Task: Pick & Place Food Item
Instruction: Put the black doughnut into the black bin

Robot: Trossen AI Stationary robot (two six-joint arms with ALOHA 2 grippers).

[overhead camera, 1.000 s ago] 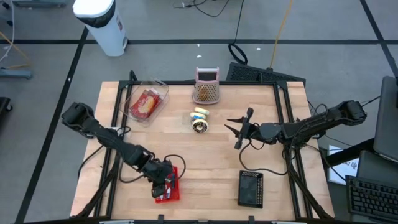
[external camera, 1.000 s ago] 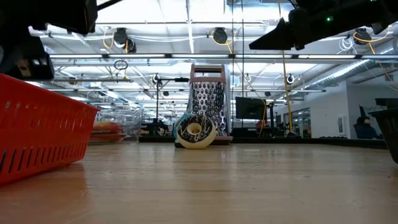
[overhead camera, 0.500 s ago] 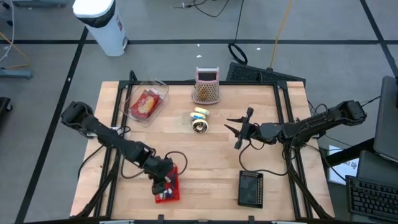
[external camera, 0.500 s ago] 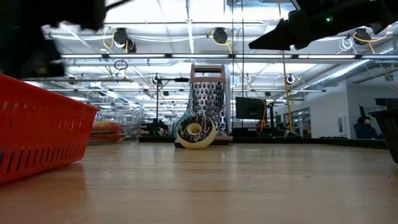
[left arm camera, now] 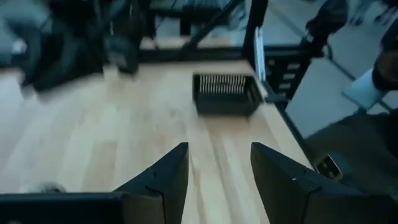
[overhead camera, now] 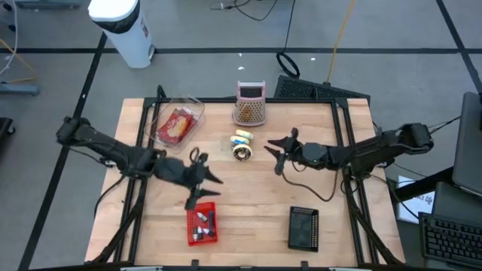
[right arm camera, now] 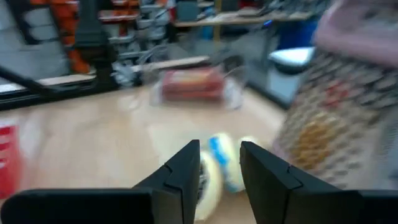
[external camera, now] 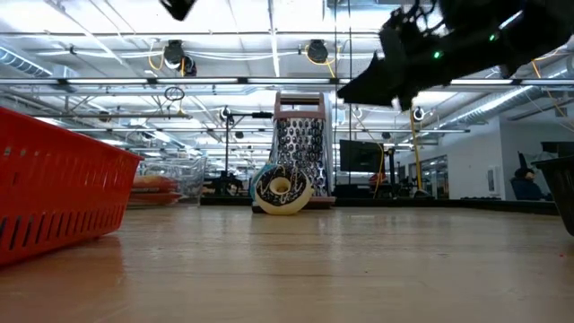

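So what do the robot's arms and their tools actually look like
Both arms are dark, nearly black, built of slim jointed segments. Each ends in a two-fingered tool, the left tool and the right tool, with flat tapered black fingers. A thin black cable loops under the right arm, and small green lights glow on it in the low view.

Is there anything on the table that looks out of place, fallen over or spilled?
Only one thing: the doughnut stands on its edge in front of the grater instead of lying flat. Nothing looks spilled or damaged.

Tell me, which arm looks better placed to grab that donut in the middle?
Probably the right: its gripper is open, empty, beside the donut and facing it. The left gripper hangs nearer the red basket.
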